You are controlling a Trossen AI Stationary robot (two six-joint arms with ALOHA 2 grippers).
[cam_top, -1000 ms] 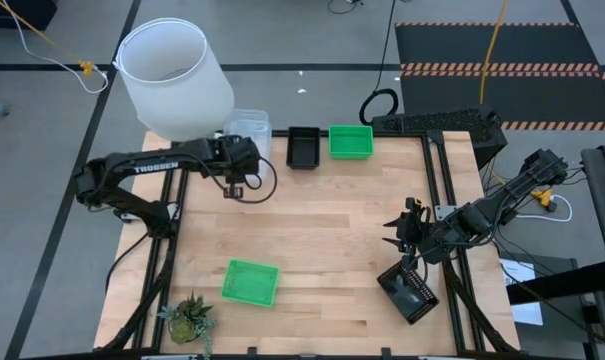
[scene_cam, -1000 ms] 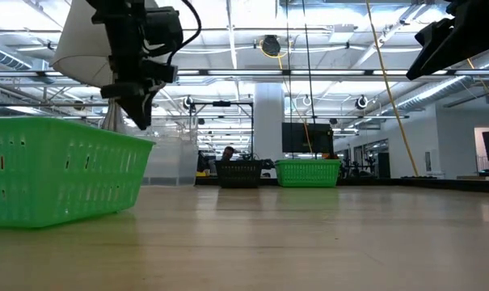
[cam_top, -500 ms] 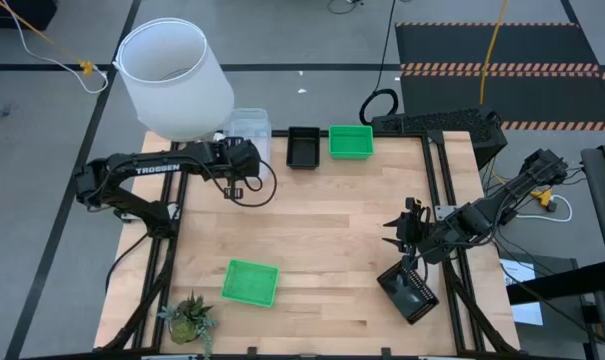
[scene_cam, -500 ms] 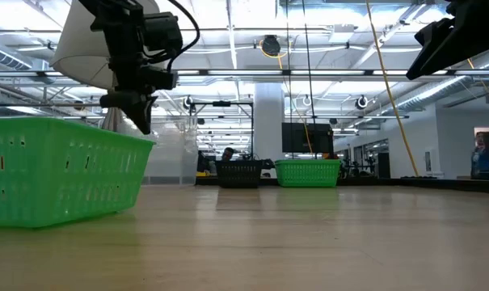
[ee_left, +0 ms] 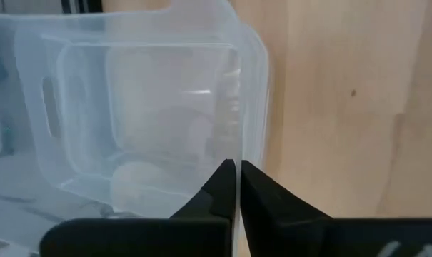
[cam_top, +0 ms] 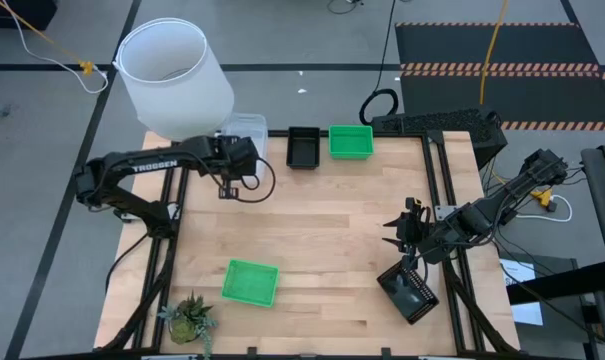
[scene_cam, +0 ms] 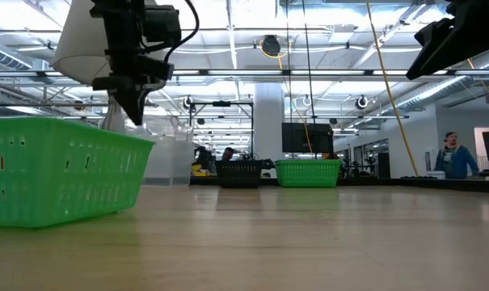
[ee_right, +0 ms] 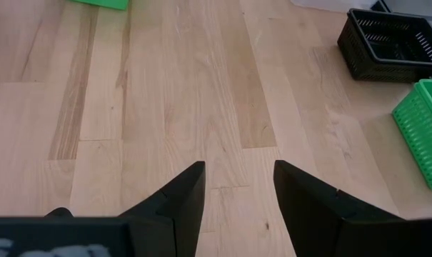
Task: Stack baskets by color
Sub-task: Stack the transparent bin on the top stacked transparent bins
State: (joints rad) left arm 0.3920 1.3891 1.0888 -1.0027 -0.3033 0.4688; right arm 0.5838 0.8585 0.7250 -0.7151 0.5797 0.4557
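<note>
A clear basket (cam_top: 246,128) (ee_left: 144,107) stands at the table's far left. My left gripper (cam_top: 225,188) (ee_left: 237,165) is shut by its near corner, about level with its rim in the low view (scene_cam: 136,120). A black basket (cam_top: 302,147) and a green basket (cam_top: 350,141) sit side by side at the far edge. Another green basket (cam_top: 250,282) rests on its base near the front left. Another black one (cam_top: 410,292) sits at the front right. My right gripper (cam_top: 397,226) (ee_right: 237,178) hangs open above the wood, just beyond that black basket. My left gripper's shut fingertips (ee_left: 226,178) slant down from above at the clear basket's near rim (ee_left: 262,153), close to a corner. Whether they touch that rim or have its thin wall between them, I cannot tell. The basket sits level on the table.
A big white lampshade (cam_top: 172,80) stands beyond the far left corner, beside the clear basket. A small potted plant (cam_top: 189,318) sits at the front left corner. Bare wood lies in the table's middle (cam_top: 322,230). A person (scene_cam: 453,153) stands far off in the room.
My left gripper has shut its fingers beside the clear basket's corner and has otherwise stayed where it was. The clear basket has shifted slightly; the other baskets and my right arm have kept still.
</note>
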